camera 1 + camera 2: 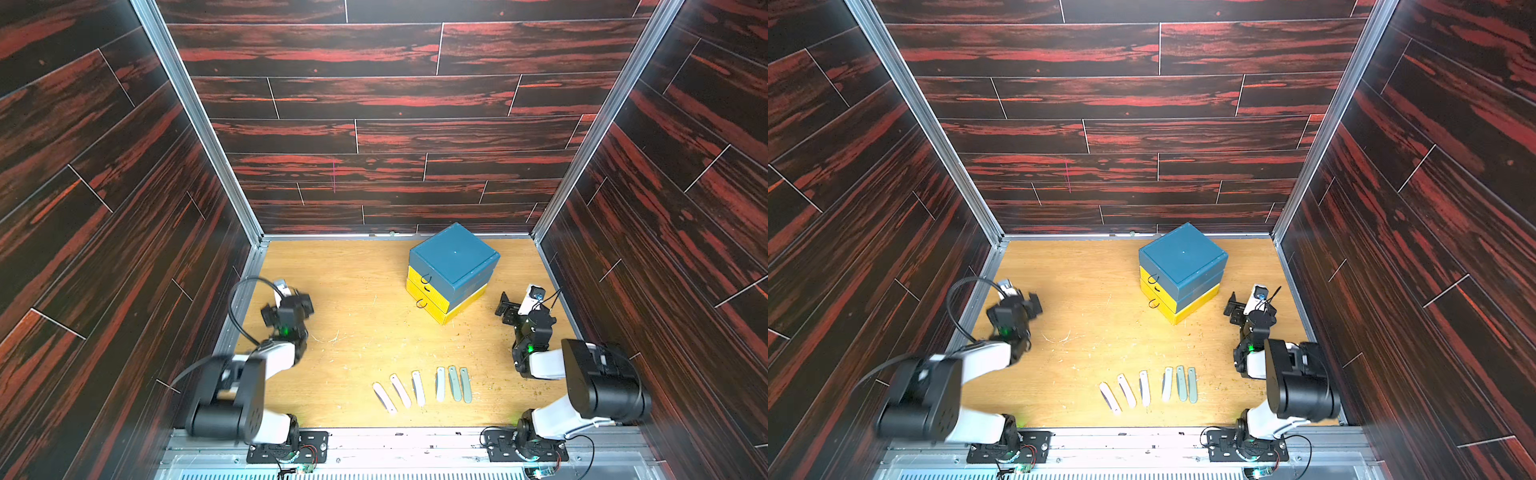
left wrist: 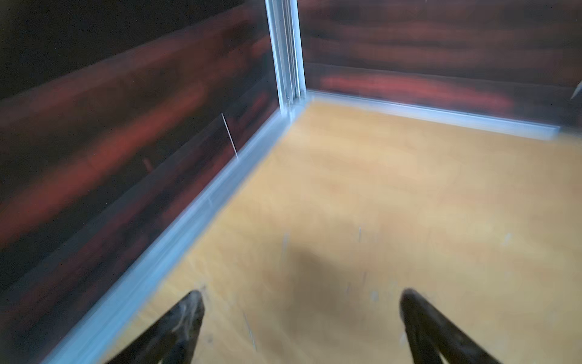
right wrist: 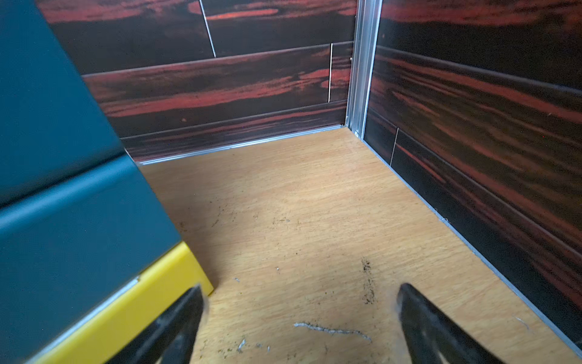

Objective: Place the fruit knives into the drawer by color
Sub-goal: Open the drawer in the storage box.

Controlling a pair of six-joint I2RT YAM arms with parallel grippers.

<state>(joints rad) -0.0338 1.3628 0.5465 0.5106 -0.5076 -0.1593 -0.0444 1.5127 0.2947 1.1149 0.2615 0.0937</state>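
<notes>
While the left hand [image 2: 301,294] and right hand [image 3: 299,290] are held open and empty, six knives [image 1: 418,387] are laid out on the surface [image 1: 332,291].
Four pale and two grey-green are set in a row near the front edge, apart from the shut drawers [image 1: 428,305].

left arm [image 1: 278,355], right arm [image 1: 602,386]: white links, black joints, green lights [image 1: 286,331] | cables [image 1: 230,309]: black | left gripper [image 2: 302,293], right gripper [image 3: 300,286]: black

Bare table [image 1: 353,291] centre open, drawer unit [image 1: 453,257] blocks far right, fruit knives [image 1: 418,388] line near edge
</notes>
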